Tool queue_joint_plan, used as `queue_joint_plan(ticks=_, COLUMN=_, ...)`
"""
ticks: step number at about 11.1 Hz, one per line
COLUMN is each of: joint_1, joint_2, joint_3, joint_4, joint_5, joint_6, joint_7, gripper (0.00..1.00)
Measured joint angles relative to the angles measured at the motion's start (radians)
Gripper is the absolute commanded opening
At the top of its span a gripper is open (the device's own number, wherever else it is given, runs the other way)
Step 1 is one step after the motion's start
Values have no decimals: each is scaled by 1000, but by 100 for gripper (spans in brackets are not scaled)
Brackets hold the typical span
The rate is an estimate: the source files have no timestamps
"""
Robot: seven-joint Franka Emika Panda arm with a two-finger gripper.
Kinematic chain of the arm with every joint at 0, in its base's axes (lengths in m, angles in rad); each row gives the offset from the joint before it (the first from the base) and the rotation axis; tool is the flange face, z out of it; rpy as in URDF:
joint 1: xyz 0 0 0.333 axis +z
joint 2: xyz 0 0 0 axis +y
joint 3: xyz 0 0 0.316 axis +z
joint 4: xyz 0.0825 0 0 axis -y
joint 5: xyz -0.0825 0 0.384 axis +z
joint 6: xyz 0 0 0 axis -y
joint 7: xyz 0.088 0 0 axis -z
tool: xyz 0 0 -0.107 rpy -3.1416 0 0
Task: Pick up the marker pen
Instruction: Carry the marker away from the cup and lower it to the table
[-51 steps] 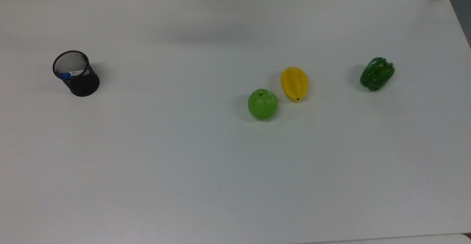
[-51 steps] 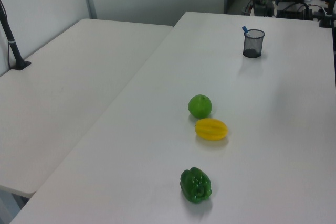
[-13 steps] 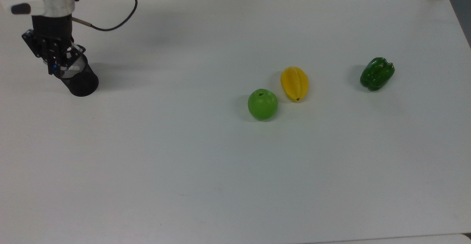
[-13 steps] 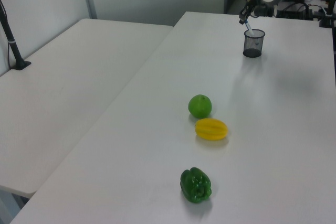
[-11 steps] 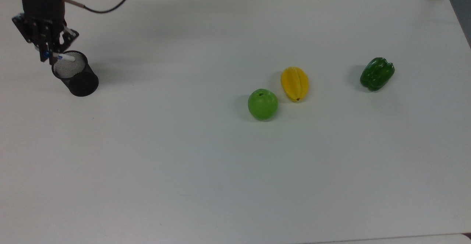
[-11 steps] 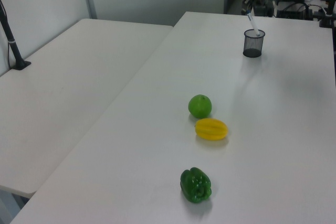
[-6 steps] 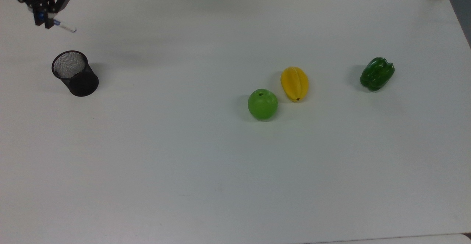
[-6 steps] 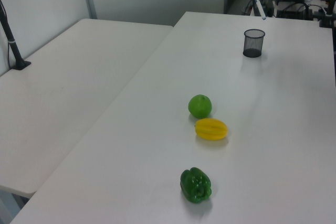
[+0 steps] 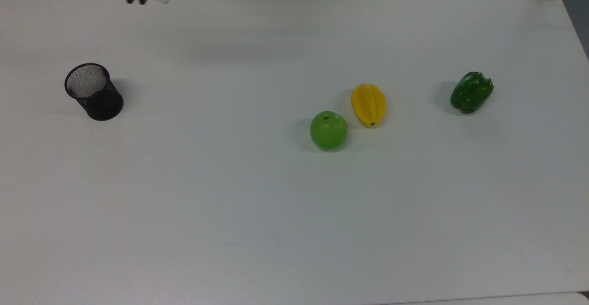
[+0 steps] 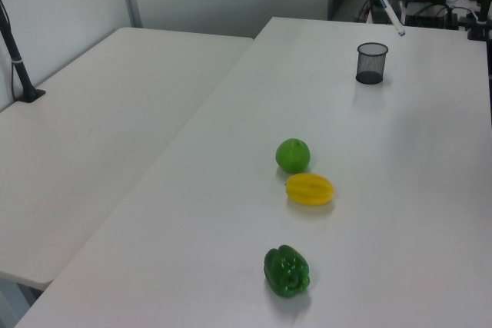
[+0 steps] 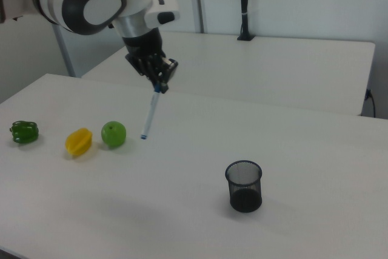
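the pincer (image 11: 159, 83) is clamped on the marker pen (image 11: 149, 114) by its upper, capped end, so the slim white body hangs down at a slight tilt with the small blue tail end lowest, high in the air and well clear of the worktop (image 11: 182, 210). holding it near the top looks like the natural result of lifting it from an upright holder, where that end would be the part to reach. the black mesh cup (image 11: 244, 185) stands upright with nothing in it, well apart from the pen. in the top view the pen sits at the far edge near the upper left, beyond the cup (image 9: 94, 92). the green apple (image 9: 328, 130) and yellow starfruit (image 9: 368, 104) lie just beside each other, the green pepper (image 9: 471, 92) further towards the top view's right, none of them involved. the taking itself looks essentially done.
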Motion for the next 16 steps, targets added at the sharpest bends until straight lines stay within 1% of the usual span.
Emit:
queue_joint_plan(ticks=1, joint_1=2, joint_2=0, joint_3=28, joint_4=0, joint_5=13, joint_6=-32, joint_7=19, gripper=0)
queue_joint_plan(ticks=4, joint_1=2, joint_2=1, joint_3=90, joint_4=-19, joint_5=55, joint_6=-104, joint_7=45, gripper=0)
queue_joint_plan(ticks=7, joint_1=1, joint_2=18, joint_3=192, joint_4=-94, joint_5=58, joint_6=-105, joint_7=101, gripper=0)
queue_joint_plan(ticks=8, joint_1=0, joint_2=34, joint_3=221, joint_4=-122, joint_5=58, joint_6=-86, joint_7=121, gripper=0)
queue_joint_plan(ticks=9, joint_1=0, joint_2=56, joint_3=249, joint_4=-164, joint_5=57, joint_6=-28, joint_7=148, gripper=0)
queue_joint_plan(ticks=10, joint_1=0, joint_2=70, joint_3=264, joint_4=-198, joint_5=49, joint_6=12, joint_7=156, gripper=0)
queue_joint_plan(ticks=12, joint_1=0, joint_2=96, joint_3=289, joint_4=-262, joint_5=2, joint_6=79, joint_7=163, gripper=0)
queue_joint_plan(ticks=14, joint_1=0, joint_2=137, joint_3=296, joint_4=-314, joint_5=-41, joint_6=178, joint_7=170, gripper=0)
queue_joint_plan(ticks=16, joint_1=0, joint_2=183, joint_3=296, joint_4=-344, joint_5=-91, joint_6=255, joint_7=193, gripper=0)
